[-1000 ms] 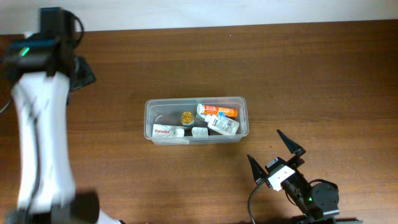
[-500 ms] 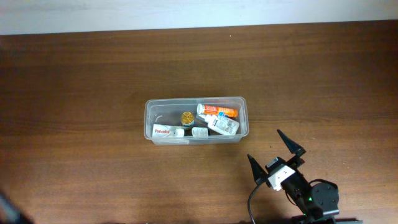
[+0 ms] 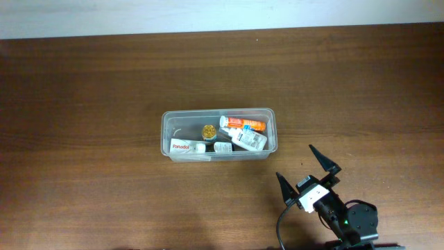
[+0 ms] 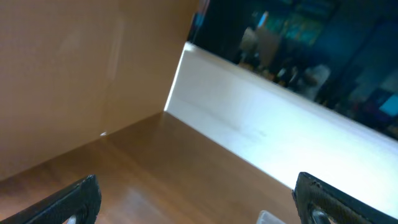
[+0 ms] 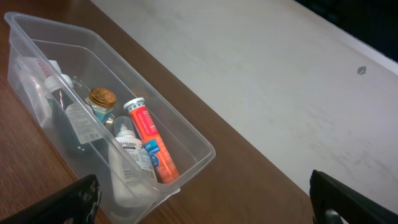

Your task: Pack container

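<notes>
Container [image 3: 164,136]: clear plastic tub, table [image 3: 83,90] centre, far-left of my right gripper [image 3: 294,161]. Likely light, flexible, slick; I would pinch its rim. My left gripper [image 4: 199,199] and right both gape, empty.

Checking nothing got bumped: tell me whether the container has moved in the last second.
No. The container sits at the same place, its gap to the table's far edge and to the open right gripper unchanged.

The left arm is no longer showing in the overhead view: a second ago it was looming over the worktop's [image 3: 83,104] left side. The left gripper [image 4: 196,182] is now showing only in its own wrist view.
</notes>
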Tool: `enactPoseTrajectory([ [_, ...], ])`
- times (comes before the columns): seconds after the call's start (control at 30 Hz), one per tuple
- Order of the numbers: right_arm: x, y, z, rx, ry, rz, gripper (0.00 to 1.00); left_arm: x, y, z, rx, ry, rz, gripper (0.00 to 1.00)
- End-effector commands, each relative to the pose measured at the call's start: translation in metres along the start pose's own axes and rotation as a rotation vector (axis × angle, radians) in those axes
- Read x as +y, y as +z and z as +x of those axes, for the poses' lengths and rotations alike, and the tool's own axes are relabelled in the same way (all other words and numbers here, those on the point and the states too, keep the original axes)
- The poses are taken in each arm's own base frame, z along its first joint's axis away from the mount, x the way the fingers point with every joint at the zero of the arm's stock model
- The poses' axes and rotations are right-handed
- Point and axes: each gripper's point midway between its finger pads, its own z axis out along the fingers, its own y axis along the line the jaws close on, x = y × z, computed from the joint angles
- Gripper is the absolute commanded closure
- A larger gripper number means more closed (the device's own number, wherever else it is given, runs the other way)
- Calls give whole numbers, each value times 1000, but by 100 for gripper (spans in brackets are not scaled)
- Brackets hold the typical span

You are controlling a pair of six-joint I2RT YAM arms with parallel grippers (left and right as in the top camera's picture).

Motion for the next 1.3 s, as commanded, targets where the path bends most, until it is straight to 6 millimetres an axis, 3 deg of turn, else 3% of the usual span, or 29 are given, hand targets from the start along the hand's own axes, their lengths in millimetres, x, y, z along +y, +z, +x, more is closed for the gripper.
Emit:
enactPoseTrajectory([
  [0.0, -2, -1, 3, 10, -3, 13, 2, -2, -7, 5, -2, -10, 42, 1],
  [0.2, -2, -1, 3, 10, -3, 13, 2, -1, -12, 12, -1, -14, 68, 1],
  [0.43, -2, -1, 3, 10, -3, 13, 2, -15, -15, 29, 53, -9, 170, 1],
  [0.63, -2, -1, 3, 10, -3, 13, 2, -23, -17, 33, 74, -12, 219, 1],
  [0.77, -2, -1, 3, 10, -3, 13, 2, -26, -9, 35, 92, -62, 210, 1],
  [0.9, -2, -1, 3, 10, -3, 13, 2, -41, 9, 32, 92, -73, 228, 0],
  [1.07, -2, -1, 3, 10, -3, 13, 2, -74, 49, 35, 114, -74, 293, 1],
  [1.27, -2, -1, 3, 10, -3, 13, 2, -118, 112, 65, 172, -70, 395, 0],
])
